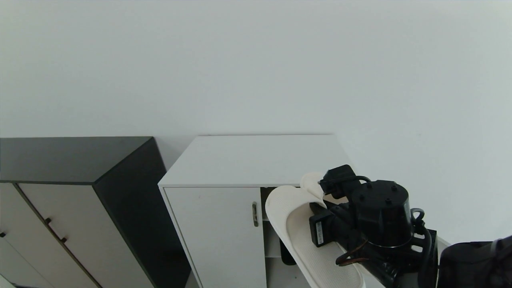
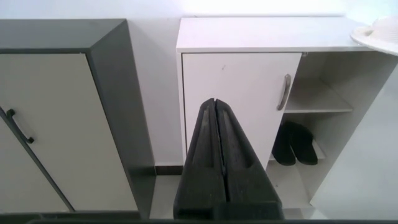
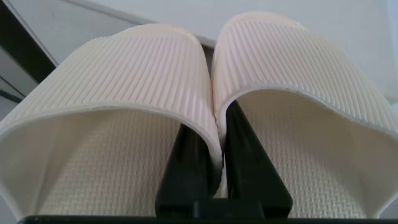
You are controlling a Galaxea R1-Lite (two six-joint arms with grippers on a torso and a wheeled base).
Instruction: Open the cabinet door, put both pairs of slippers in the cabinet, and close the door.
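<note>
The white cabinet (image 1: 252, 160) has its left door (image 1: 212, 232) closed and its right half open. A black pair of slippers (image 2: 293, 143) stands inside on the lower shelf, also visible as a dark shape (image 1: 286, 252) in the head view. My right gripper (image 1: 320, 208) is shut on the cream pair of slippers (image 1: 296, 224), held side by side in front of the open compartment at about the height of the cabinet top. Its fingers (image 3: 186, 168) pinch the two inner edges of the cream slippers (image 3: 124, 93). My left gripper (image 2: 215, 109) hangs shut and empty before the closed door.
A dark cabinet (image 1: 72, 160) with light doors stands left of the white one, with a narrow gap between them. An upper shelf (image 2: 317, 106) in the open compartment is bare. A metal handle (image 1: 255, 214) sits on the closed door's right edge. A plain wall is behind.
</note>
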